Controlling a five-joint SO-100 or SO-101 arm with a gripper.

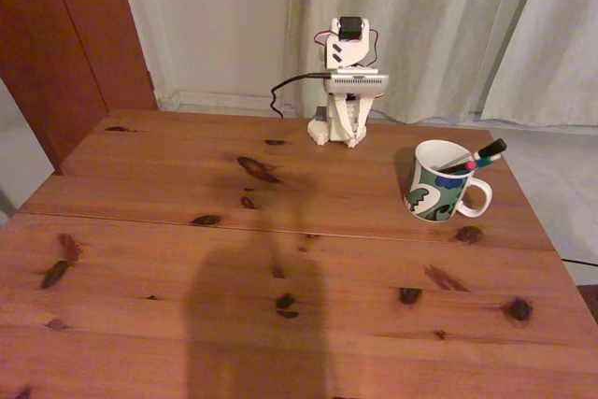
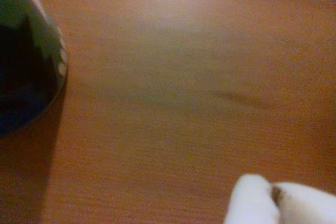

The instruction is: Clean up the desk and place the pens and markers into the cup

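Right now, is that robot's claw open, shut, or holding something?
Gripper: shut, with the white fingertips pressed together well above the desk and nothing visible between them in the wrist view.

— What is seen behind, in the fixed view?
— Pale curtains (image 1: 439,25) are hung across the back, and a reddish-brown door (image 1: 65,35) is set at the left.
— And lower down?
— A black cable (image 1: 290,86) is looped before the curtains.

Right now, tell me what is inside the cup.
Pens lean in the cup, tips over its rim: a black-and-green marker end and a red tip. Their lower ends are hidden by the wall.
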